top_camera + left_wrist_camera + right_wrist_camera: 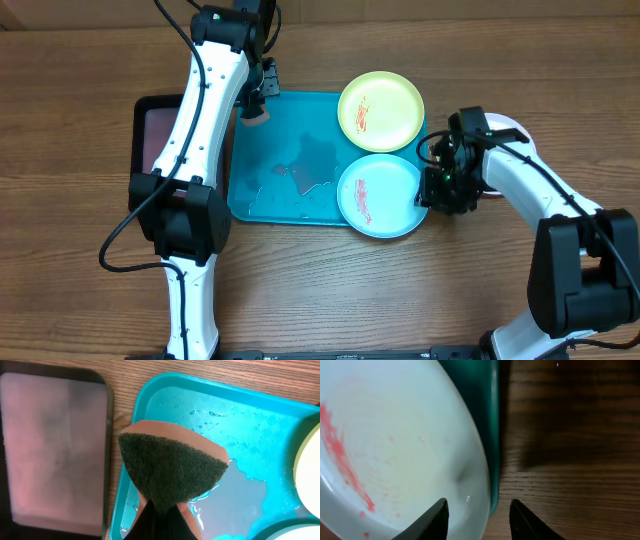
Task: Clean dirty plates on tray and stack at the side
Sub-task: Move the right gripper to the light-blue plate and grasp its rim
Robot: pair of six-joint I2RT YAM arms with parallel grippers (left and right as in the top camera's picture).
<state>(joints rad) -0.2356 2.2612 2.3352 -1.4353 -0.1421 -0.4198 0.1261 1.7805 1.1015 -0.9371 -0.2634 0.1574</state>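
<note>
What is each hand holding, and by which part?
The left hand pinches the sponge by its narrow near end, scrub side facing the camera. The right hand holds nothing: it is open, straddling the rim of the blue plate.

Clearance at the tray (265, 140)
Its left and middle floor lies bare but for a puddle and drops; a sponge (170, 470) hangs over the far left corner, the yellow-green plate (380, 110) and light blue plate (378, 195) fill the right side, and the black tray (150, 130) flanks the left rim.
</note>
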